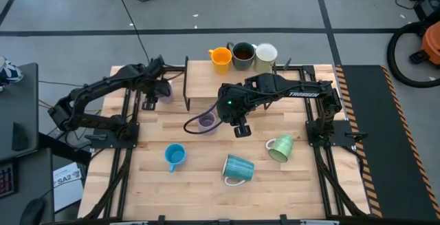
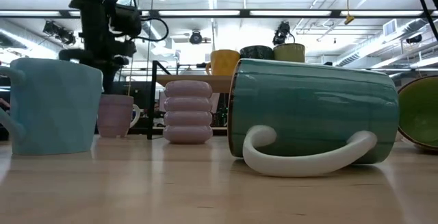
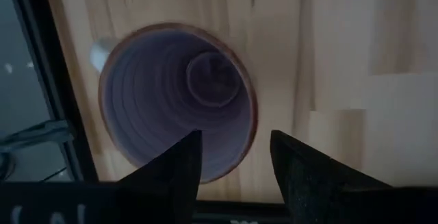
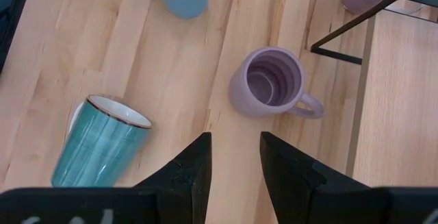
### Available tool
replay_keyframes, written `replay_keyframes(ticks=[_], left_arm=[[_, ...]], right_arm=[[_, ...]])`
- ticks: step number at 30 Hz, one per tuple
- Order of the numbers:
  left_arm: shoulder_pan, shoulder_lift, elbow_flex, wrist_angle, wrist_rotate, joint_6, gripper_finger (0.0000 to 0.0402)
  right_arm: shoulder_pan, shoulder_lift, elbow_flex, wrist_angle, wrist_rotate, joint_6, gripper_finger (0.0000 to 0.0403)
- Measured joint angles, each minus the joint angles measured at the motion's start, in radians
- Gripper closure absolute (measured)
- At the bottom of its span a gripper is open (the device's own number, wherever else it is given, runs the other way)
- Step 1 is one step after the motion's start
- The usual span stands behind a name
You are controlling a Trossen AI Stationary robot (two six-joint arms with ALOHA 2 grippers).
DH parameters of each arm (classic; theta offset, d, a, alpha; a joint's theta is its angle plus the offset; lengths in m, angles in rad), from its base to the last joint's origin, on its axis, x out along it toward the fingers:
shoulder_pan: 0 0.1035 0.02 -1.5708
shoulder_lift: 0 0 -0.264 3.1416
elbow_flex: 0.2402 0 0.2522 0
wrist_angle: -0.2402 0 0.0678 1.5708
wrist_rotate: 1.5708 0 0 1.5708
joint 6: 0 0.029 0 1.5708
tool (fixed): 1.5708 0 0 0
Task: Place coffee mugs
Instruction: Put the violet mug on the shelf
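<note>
High view, bench: pale wooden butcher-block bench (image 1: pixel 206 184), planks visible, dark metal framing at both sides.
Raised shelf: a wooden shelf (image 1: pixel 199 70) on thin black legs at the far edge of the bench; it carries three upright mugs in a row, the orange mug (image 1: pixel 221 58), the dark brown mug (image 1: pixel 243 55) and the cream mug (image 1: pixel 266 56), all just beside one another.
Ribbed lavender mug: ribbed lavender mug (image 4: pixel 268 82) stands upright near the bench centre, walls stepped in rounded rings, handle toward the shelf's front edge.
Second lavender mug: second lavender mug (image 3: pixel 176 99) sits upright near the bench's left edge, smooth-rimmed, ringed inside.
Blue mug: blue mug (image 1: pixel 175 156) upright, matte, toward the near left.
Teal mug: teal mug (image 2: pixel 311 111) lies on its side, streaked glaze, white inside and white looped handle resting on the wood.
Pale green mug: pale green mug (image 1: pixel 280 148) tipped on its side near the right frame.
Left gripper: left gripper (image 3: pixel 233 159) hangs directly above the second lavender mug, fingers spread, one over the rim.
Right gripper: right gripper (image 4: pixel 235 159) is above the bench centre, near the ribbed lavender mug, fingers apart, holding nothing.
</note>
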State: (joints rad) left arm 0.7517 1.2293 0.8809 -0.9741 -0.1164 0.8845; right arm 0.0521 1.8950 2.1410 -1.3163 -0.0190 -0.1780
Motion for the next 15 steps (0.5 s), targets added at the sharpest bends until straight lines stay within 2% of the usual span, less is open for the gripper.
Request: replay_keyframes(ticks=[6,11,15], left_arm=[[-0.005,0.001,-0.07,0.057,-0.118,-0.019,0.0221],[-0.006,0.001,-0.113,0.085,-0.124,-0.041,0.0222],[-0.005,0.001,-0.133,0.093,-0.124,-0.043,0.024]], right_arm=[[0.0,0.0,0.0,0.0,0.0,0.0,0.0273],[0.0,0.0,0.0,0.001,0.0,0.0,0.0272],[0.0,0.0,0.0,0.002,0.0,0.0,0.0273]])
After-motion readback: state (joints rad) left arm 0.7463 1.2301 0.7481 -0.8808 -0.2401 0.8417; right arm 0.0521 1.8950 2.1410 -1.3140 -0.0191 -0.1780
